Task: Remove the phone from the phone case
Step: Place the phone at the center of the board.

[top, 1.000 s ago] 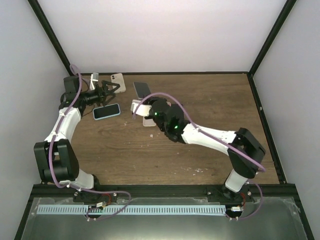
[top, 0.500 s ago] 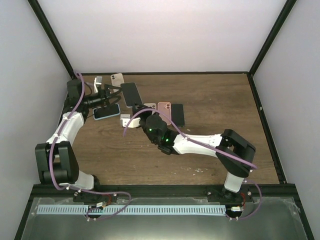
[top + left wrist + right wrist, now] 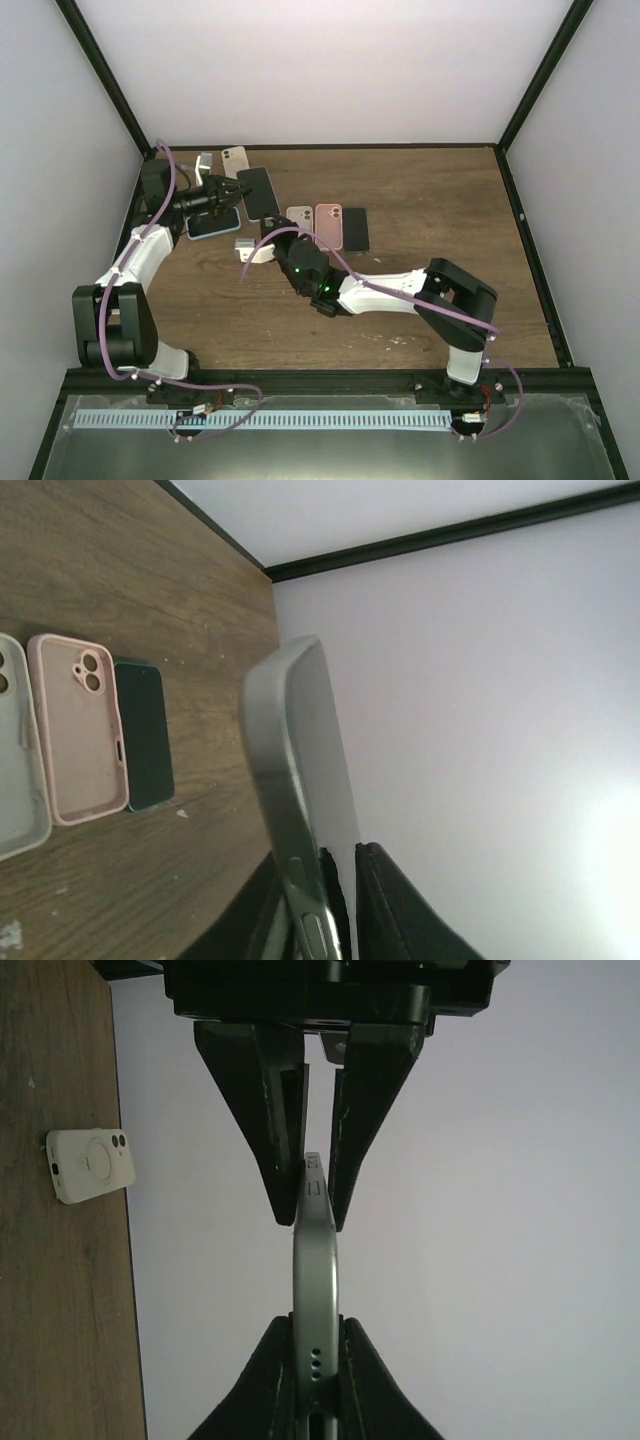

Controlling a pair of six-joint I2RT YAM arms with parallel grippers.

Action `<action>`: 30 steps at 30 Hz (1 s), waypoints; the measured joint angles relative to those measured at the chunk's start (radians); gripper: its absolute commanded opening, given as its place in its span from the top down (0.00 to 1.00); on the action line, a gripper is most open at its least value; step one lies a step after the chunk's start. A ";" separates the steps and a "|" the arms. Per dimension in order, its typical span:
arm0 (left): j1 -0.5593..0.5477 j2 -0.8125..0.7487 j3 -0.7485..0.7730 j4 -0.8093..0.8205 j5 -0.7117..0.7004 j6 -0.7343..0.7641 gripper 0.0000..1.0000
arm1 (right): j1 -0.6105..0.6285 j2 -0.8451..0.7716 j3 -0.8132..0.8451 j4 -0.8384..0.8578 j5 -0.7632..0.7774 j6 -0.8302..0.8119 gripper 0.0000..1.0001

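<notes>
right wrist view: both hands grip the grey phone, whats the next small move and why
Probably keep the left hand shut and draw the right hand slightly back: both hands pinch opposite ends of the slim grey metal-edged phone, held flat between them. Whether a case still wraps it is unclear, so pull gently.

Holding a phone (image 3: 258,192) between the left gripper (image 3: 232,190) and the right gripper (image 3: 270,224), one at each end. Showing a grey case (image 3: 299,223), a pink case (image 3: 328,225) and a second phone (image 3: 356,229) lying in a row just right of the right gripper. Hovering the left gripper over a blue-edged phone (image 3: 208,230), with a white case (image 3: 234,158) just beyond.
</notes>
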 measured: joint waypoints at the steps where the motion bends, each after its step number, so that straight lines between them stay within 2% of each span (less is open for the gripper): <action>1: 0.000 0.000 -0.001 0.004 0.000 -0.005 0.85 | 0.001 0.002 -0.004 0.011 0.002 -0.006 0.94; 7: -0.002 0.001 -0.003 0.018 0.013 -0.041 0.93 | 0.005 0.007 -0.030 0.037 0.006 -0.033 0.72; 13: 0.005 0.018 -0.002 -0.002 0.005 -0.012 0.99 | 0.010 -0.002 -0.043 0.045 0.009 -0.012 0.30; 17: 0.020 0.035 0.008 -0.045 -0.003 0.042 1.00 | 0.009 -0.061 -0.034 -0.147 -0.008 0.123 0.16; 19: 0.024 0.036 0.013 -0.068 -0.008 0.071 1.00 | 0.005 -0.089 -0.005 -0.290 -0.029 0.229 0.03; 20: 0.024 0.036 0.018 -0.079 -0.010 0.088 1.00 | 0.001 -0.097 0.015 -0.356 -0.042 0.280 0.00; 23: 0.025 0.036 0.050 -0.139 -0.023 0.159 0.99 | -0.019 -0.114 0.106 -0.573 -0.103 0.442 0.00; 30: 0.018 0.033 0.114 -0.238 -0.068 0.314 1.00 | -0.149 -0.151 0.349 -1.006 -0.376 0.793 0.00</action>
